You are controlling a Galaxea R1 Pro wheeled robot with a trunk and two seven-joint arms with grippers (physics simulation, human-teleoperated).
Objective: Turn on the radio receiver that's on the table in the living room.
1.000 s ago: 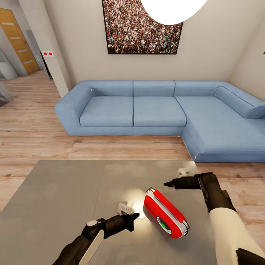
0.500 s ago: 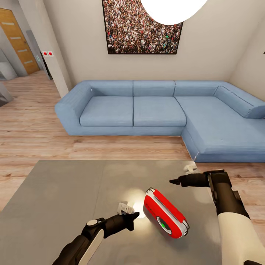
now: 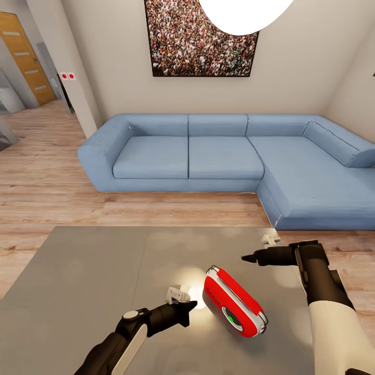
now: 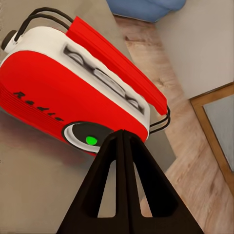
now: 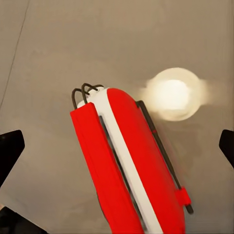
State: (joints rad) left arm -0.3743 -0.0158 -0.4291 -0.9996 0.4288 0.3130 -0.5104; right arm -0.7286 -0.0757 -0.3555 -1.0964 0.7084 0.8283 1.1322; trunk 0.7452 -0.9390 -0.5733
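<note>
— So, from your head camera, where is the radio receiver (image 3: 235, 305)?

— Lying on the table (image 3: 94, 271), toward my right half of the grey top, its dial with the green light facing me. My left gripper (image 3: 190, 305) sits just beside the radio's near-left end, fingers pressed together into one point. My right gripper (image 3: 249, 257) hangs above the table beyond the radio, apart from it; from here I cannot tell how its fingers stand. Behind the table is the blue sofa (image 3: 224, 161), the crowd picture (image 3: 202, 39) on the wall above it.

— And your left wrist camera?

— My two black fingers (image 4: 114, 170) meet at their tips, clenched on nothing, pointing at the radio's dial; touching or just short, I cannot tell.

— The right wrist camera?

— It looks down on the radio's red top and wire handle. My fingertips (image 5: 10, 146) show at opposite edges, spread wide, holding nothing
</note>
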